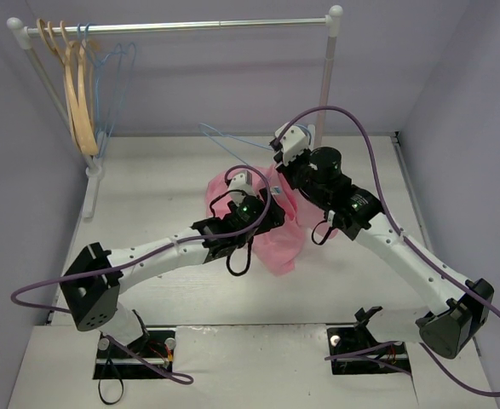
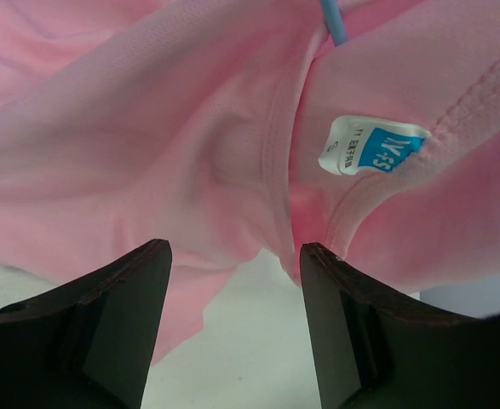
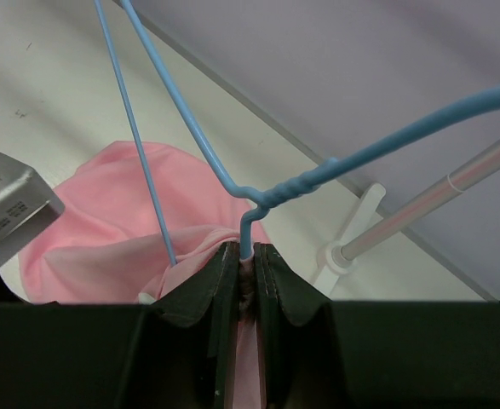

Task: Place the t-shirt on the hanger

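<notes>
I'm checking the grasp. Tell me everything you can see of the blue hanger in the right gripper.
The hanger is thin light-blue wire with a twisted neck and a long curved hook. The right gripper is shut on its stem just below the twist, with pink cloth of the t-shirt pinched alongside. Two straight wires stretch away from there; one passes into the cloth beside the gripper.

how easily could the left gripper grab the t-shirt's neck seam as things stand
Probably yes. The left gripper is open, and the neck seam of the t-shirt, beside the white label, hangs just beyond the gap between its fingers with nothing in between. The right gripper holds the hanger higher up.
</notes>
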